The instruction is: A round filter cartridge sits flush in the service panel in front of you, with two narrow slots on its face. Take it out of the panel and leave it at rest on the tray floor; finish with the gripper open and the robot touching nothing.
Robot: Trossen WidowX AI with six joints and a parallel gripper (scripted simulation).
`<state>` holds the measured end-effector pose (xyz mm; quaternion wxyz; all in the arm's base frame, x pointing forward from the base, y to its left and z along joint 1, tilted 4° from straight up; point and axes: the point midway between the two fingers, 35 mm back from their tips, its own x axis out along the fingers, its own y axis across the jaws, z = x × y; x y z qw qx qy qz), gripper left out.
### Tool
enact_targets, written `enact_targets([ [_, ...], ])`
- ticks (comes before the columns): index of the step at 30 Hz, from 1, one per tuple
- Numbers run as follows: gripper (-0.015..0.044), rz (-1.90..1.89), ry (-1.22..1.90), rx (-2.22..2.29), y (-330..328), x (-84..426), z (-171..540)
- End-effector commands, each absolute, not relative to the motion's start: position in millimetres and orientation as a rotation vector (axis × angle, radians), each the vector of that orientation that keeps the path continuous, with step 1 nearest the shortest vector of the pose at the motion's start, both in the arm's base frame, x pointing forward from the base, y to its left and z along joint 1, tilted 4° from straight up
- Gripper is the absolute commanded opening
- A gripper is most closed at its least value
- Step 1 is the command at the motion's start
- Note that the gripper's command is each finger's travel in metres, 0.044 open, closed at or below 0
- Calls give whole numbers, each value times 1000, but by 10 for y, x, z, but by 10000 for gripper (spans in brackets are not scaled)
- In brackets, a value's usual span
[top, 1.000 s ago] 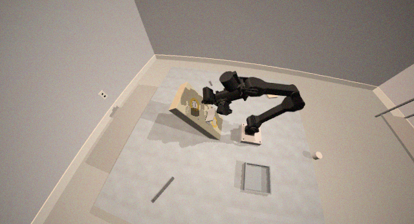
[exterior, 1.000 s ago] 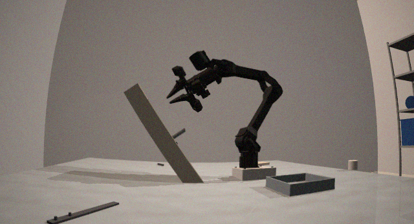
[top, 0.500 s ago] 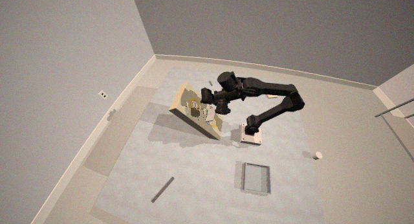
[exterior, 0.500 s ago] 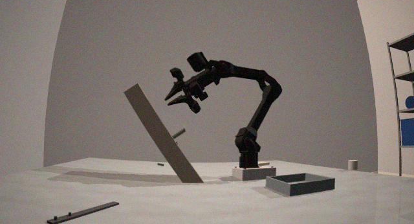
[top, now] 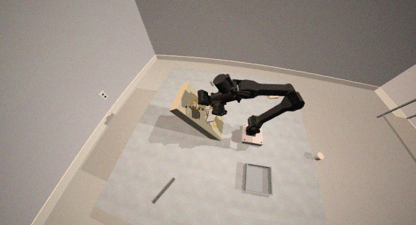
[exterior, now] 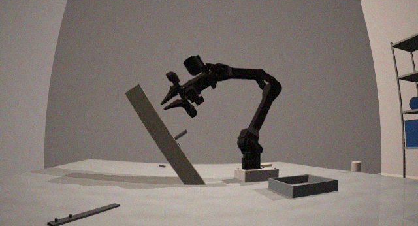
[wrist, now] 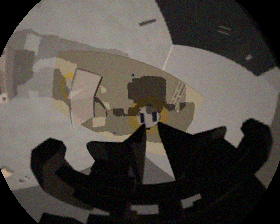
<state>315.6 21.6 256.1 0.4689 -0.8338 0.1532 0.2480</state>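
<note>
The round filter cartridge [top: 194, 104] [wrist: 150, 116] sits in the tilted tan service panel [top: 182, 94] [exterior: 157, 128] [wrist: 113, 67]. It has a pale face with two dark slots and a yellow ring around it. My gripper [top: 199, 101] [exterior: 163, 106] [wrist: 151, 125] points at the cartridge face and hangs a short way off the panel without touching it. Its fingers stand a little apart with nothing between them. The grey tray [top: 245, 178] [exterior: 304, 187] lies on the floor to the front right of the robot base, far from the gripper.
The panel also bears a pale flap [wrist: 83, 95], a second yellow ring [top: 215, 123] and a peg [exterior: 180, 134] sticking out. A dark bar [top: 163, 190] [exterior: 83, 214] lies on the floor. A small cylinder [top: 318, 156] [exterior: 356, 166] stands to the right, near a shelf [exterior: 403, 105].
</note>
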Motion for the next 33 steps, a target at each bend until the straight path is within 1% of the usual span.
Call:
enact_targets([
  [1, 91, 614, 372, -2047, 219, 3207, 2517],
  [12, 91, 613, 371, -2048, 211, 3343, 2414],
  [33, 91, 613, 371, -2048, 220, 3354, 2412],
])
